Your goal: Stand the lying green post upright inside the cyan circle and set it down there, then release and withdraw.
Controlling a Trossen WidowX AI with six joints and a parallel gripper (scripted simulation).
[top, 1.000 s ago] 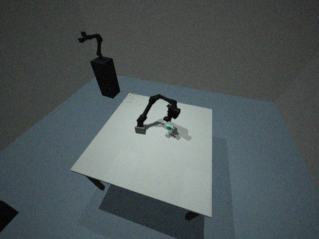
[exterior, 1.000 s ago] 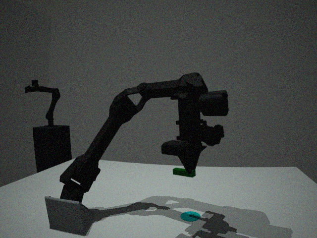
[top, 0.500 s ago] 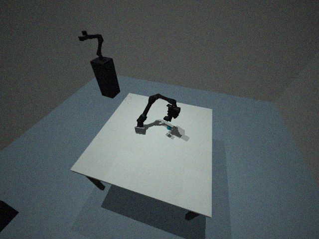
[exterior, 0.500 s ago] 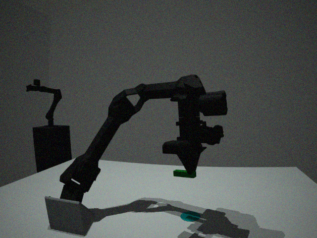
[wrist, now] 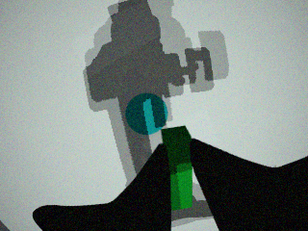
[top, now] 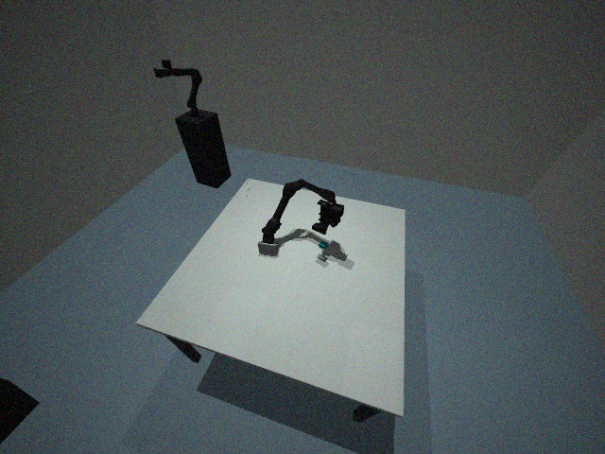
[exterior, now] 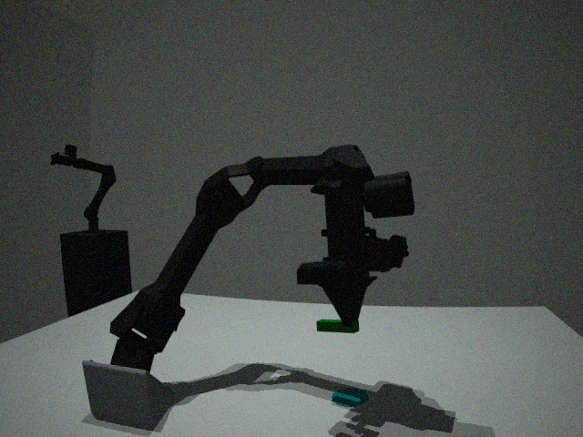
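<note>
The green post [exterior: 332, 326] [wrist: 183, 188] is held near one end, lying level in the air well above the table. My gripper [exterior: 349, 323] [wrist: 176, 148] points straight down and is shut on the post. In the top view the gripper [top: 319, 229] shows small and dark, and the post cannot be made out. The cyan circle [top: 322, 245] [exterior: 347, 398] [wrist: 149, 115] lies flat on the table below the gripper, mostly in the arm's shadow. In the wrist view it sits just beyond the post's near end, slightly to the left.
The white table [top: 293, 312] [exterior: 235, 329] carries my arm's base [top: 267, 248] [exterior: 124, 397] at the left. The arm's shadow falls across the table around the circle. A second arm on a dark pedestal [top: 204, 148] [exterior: 96, 268] stands beyond the table at the back left.
</note>
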